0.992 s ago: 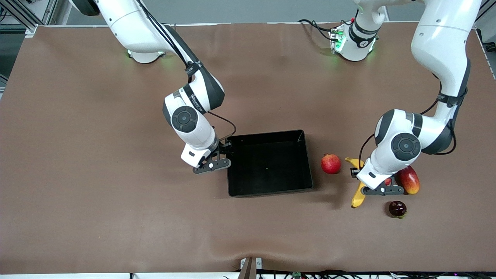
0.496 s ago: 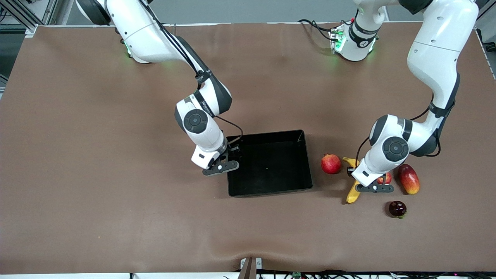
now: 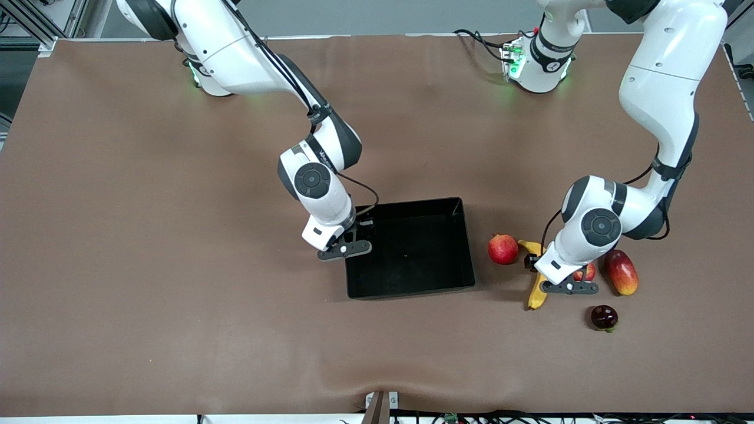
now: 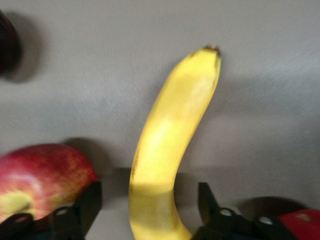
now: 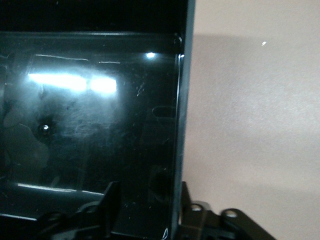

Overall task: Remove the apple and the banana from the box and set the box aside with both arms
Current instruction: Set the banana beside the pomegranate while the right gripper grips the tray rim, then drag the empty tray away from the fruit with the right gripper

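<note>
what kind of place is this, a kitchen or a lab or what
Most likely a robotics lab bench, not a kitchen: two white robot arms work over a table covered in plain brown matting, loose cables trail by an arm base, and a black box and banana lie out like test props.

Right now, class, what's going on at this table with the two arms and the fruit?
The black box is empty; the banana and apple lie on the table toward the left arm's end. The left gripper is open, its fingers either side of the banana it seems to have just set down. The right gripper straddles the box's wall at the right arm's end, not yet clamped. A pomegranate, mango and dark fruit lie nearby.
</note>
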